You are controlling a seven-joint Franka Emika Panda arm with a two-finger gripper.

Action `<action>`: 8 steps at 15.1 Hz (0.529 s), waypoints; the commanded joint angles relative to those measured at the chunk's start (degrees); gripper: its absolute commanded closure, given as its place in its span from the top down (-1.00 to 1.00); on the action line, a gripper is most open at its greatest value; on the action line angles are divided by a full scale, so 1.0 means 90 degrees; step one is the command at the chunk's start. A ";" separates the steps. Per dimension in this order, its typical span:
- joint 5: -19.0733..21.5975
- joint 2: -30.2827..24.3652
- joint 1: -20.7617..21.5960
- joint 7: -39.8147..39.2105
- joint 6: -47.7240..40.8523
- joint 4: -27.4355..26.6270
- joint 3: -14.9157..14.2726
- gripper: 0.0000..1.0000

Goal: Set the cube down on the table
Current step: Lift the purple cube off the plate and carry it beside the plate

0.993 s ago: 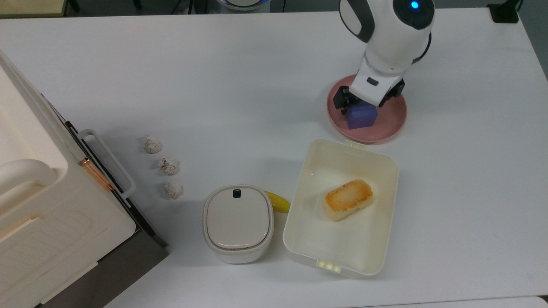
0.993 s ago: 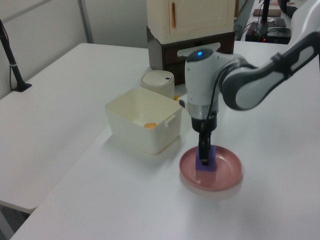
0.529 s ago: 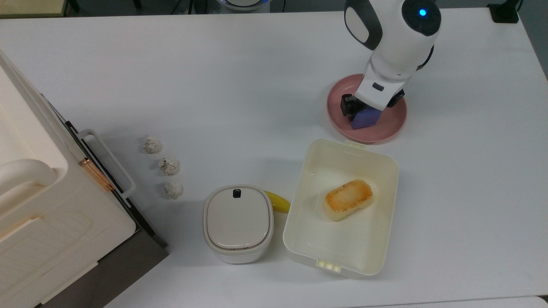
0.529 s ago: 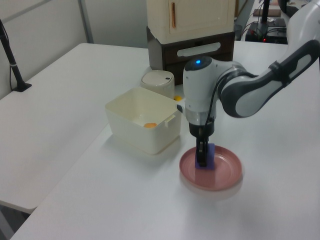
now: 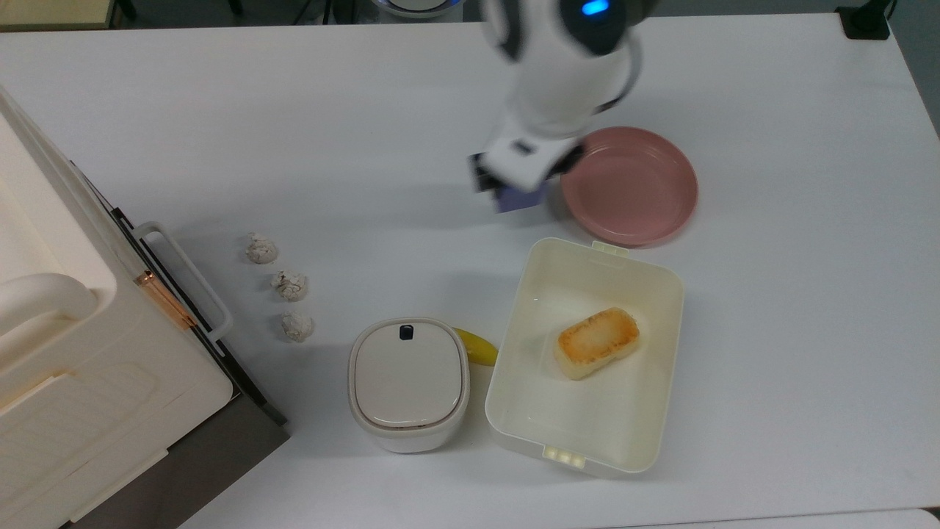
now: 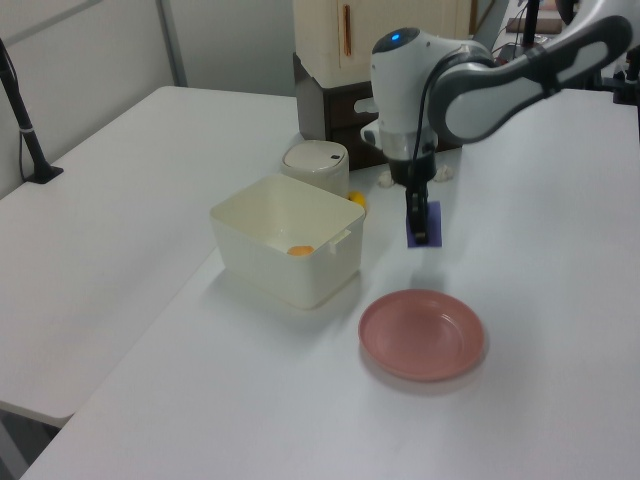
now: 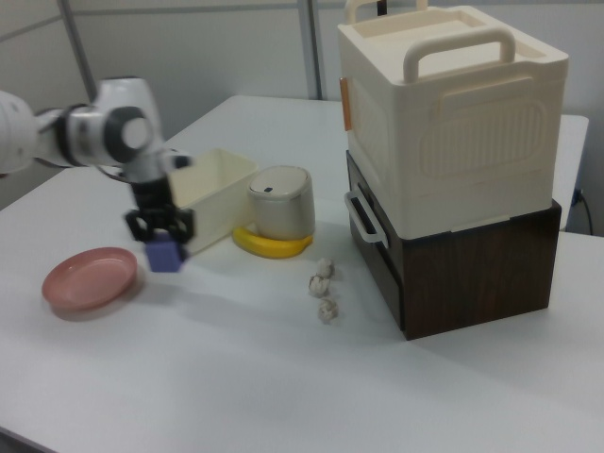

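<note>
White table (image 5: 294, 132) spreads wide under it all, and the pink plate (image 5: 630, 184) sits bare on it, just beside the cream tray (image 5: 664, 294) that holds the toasted block (image 5: 596, 342). To the top view's left of that plate the gripper (image 7: 159, 225) hangs above the tabletop, its fingers (image 6: 421, 222) clamped on the blue-purple cube (image 7: 163, 253), which sits between them, off the plate and clear of the surface.
</note>
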 commanded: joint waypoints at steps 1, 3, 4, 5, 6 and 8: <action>0.0103 -0.0078 -0.0278 -0.0845 -0.0039 -0.0294 -0.0385 -0.55; 0.0103 -0.0049 -0.0346 -0.0865 0.0010 -0.0353 -0.0473 0.23; 0.0103 -0.0020 -0.0424 -0.0798 0.0029 -0.0343 -0.0474 0.99; 0.0122 -0.0048 -0.0522 -0.0787 -0.0028 -0.0285 -0.0483 1.00; 0.0132 -0.0126 -0.0600 -0.0758 -0.0048 -0.0275 -0.0483 1.00; 0.0142 -0.0477 -0.0737 -0.0758 -0.0339 -0.0148 -0.0483 1.00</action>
